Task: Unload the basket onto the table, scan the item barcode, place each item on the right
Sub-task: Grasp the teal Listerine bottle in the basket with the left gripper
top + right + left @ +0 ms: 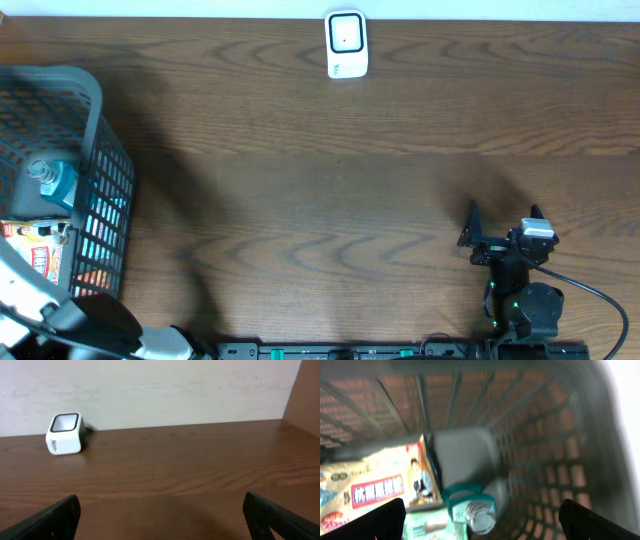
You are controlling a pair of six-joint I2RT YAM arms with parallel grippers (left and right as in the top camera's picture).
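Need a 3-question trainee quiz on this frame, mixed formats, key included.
1. True or false: the white box-shaped barcode scanner sits inside the grey plastic mesh basket.
2. Which wrist camera looks down into the basket? A) left B) right C) neither
3. Fill in: the left end effector and the right end effector both have their jaws ____.
Key: 1 false, it stands on the brown wooden table near the far edge. 2 A. 3 open.
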